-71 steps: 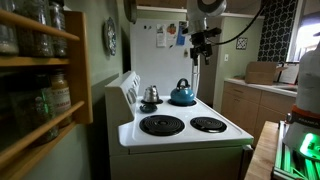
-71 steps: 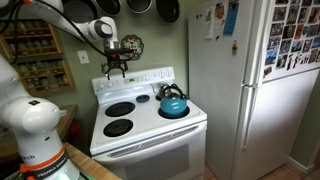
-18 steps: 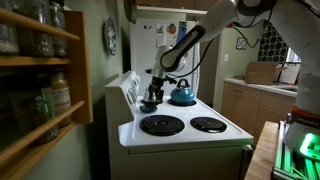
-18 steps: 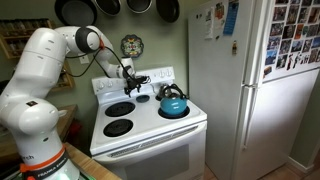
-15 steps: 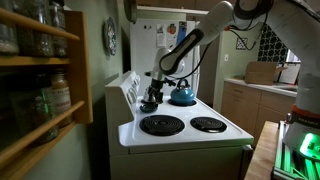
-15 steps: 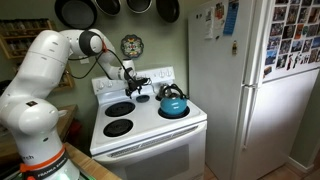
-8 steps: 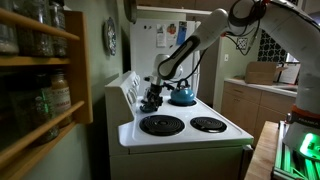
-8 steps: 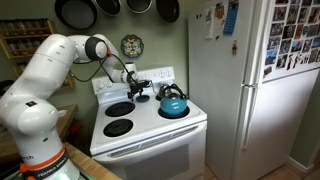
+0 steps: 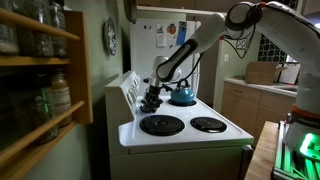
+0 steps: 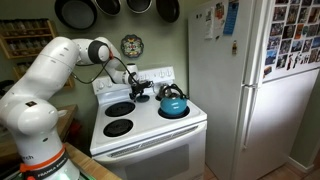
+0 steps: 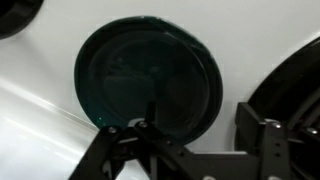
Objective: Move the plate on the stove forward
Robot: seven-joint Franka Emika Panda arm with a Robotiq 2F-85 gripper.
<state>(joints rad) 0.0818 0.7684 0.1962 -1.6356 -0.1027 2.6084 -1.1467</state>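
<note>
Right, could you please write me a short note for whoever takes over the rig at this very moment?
Gripper: open, holding nothing, low over the back of the stove.
Plate: lies flat on the white stove top between burner coils. In the wrist view the fingers appear to straddle its rim, not closed on it.
Done: the gripper is at the plate; no grasp yet.
Left: close on the rim, bring the plate forward, release. Mind the blue kettle close beside.
</note>
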